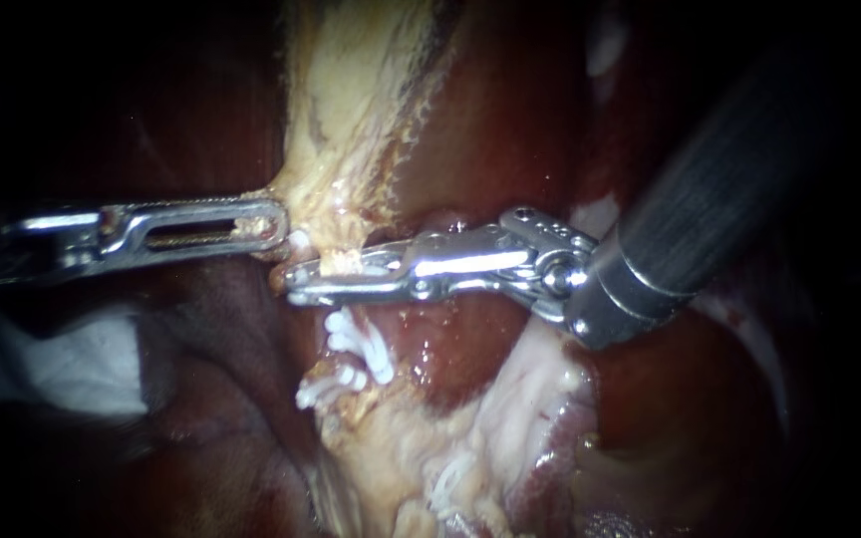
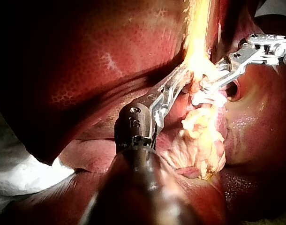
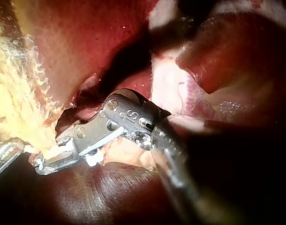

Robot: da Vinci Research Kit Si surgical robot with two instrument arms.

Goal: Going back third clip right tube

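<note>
Right tool [image 1: 293, 282]: enters from 3 o'clock, slightly apart, astride tube [image 1: 344, 261].
Left tool [image 1: 279, 224]: from 9 o'clock, clamped on pale tissue [image 1: 351, 149].
Clips [image 1: 361, 344]: white, at 6 o'clock.

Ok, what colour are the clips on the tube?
White; the clips show best in the endoscope view, just below the right instrument.

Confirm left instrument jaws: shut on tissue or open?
Shut on the pale tissue band. The left instrument has its jaws lying together, the band's edge pinched at their tip; the left wrist view shows the same.
</note>
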